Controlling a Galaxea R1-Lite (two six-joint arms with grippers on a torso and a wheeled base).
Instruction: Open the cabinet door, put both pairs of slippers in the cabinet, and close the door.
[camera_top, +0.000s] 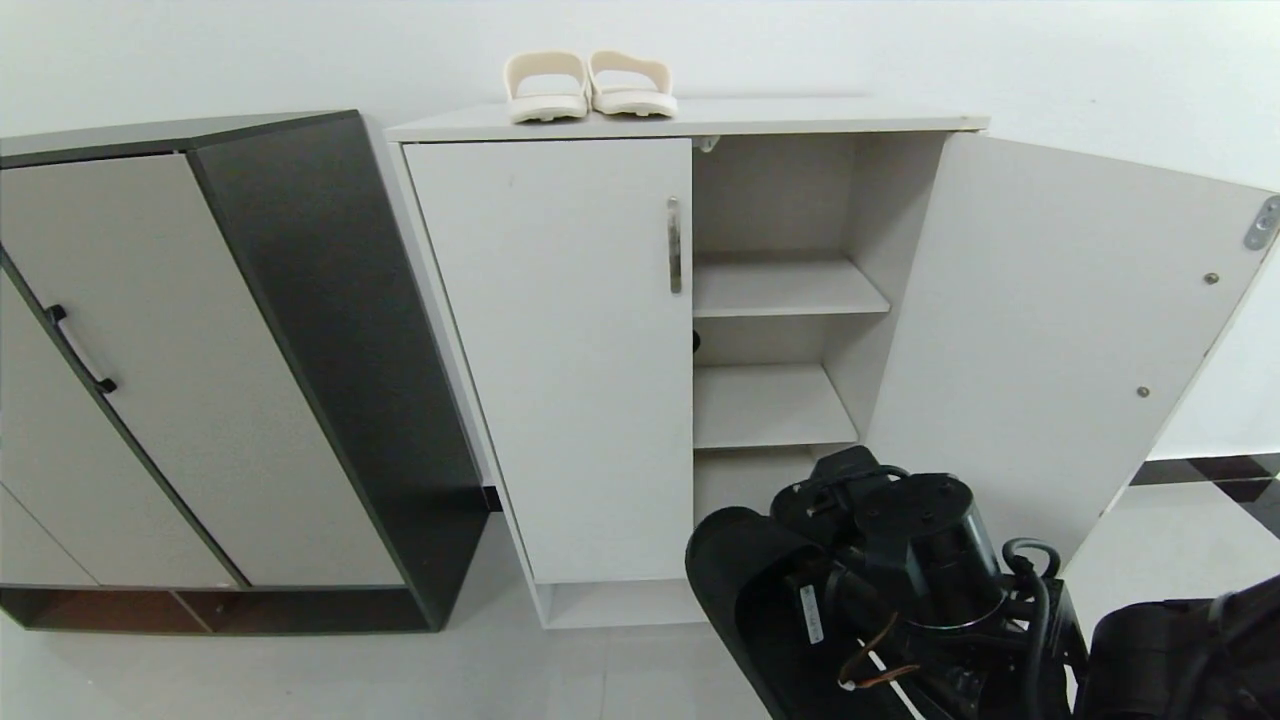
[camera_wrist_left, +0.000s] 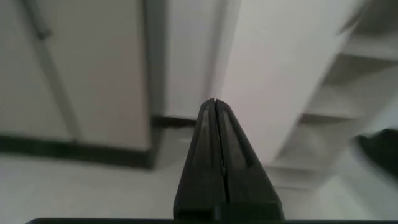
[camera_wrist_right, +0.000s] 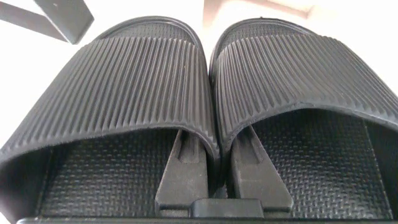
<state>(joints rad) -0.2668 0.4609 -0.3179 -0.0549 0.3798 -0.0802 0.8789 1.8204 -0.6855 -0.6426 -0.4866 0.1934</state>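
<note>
The white cabinet (camera_top: 560, 350) stands against the wall with its right door (camera_top: 1040, 330) swung wide open and its left door (camera_top: 550, 400) closed, a metal handle (camera_top: 674, 245) running upright along that door's inner edge. Behind the open door, the upper shelf (camera_top: 785, 288) and the lower shelf (camera_top: 770, 405) are both bare. The cream slippers (camera_top: 590, 88) sit side by side on the cabinet's top, near its left half, toes facing outward. The black slippers (camera_top: 745, 590) are held low in front of the open compartment, near the bottom of the cabinet and above the floor (camera_top: 400, 670). In the right wrist view the right pincer (camera_wrist_right: 216, 140) has one finger inside each slipper, under the ribbed straps, and is clamped on the two inner walls where the black slippers (camera_wrist_right: 149, 81) press against each other. The left pincer (camera_wrist_left: 215, 106) has its fingers pressed together with nothing between them; it hangs above the floor, facing the white cabinet's closed door and the open shelves beyond. A dark cabinet (camera_top: 330, 350) with pale doors stands just beside the white one, on its left.
</note>
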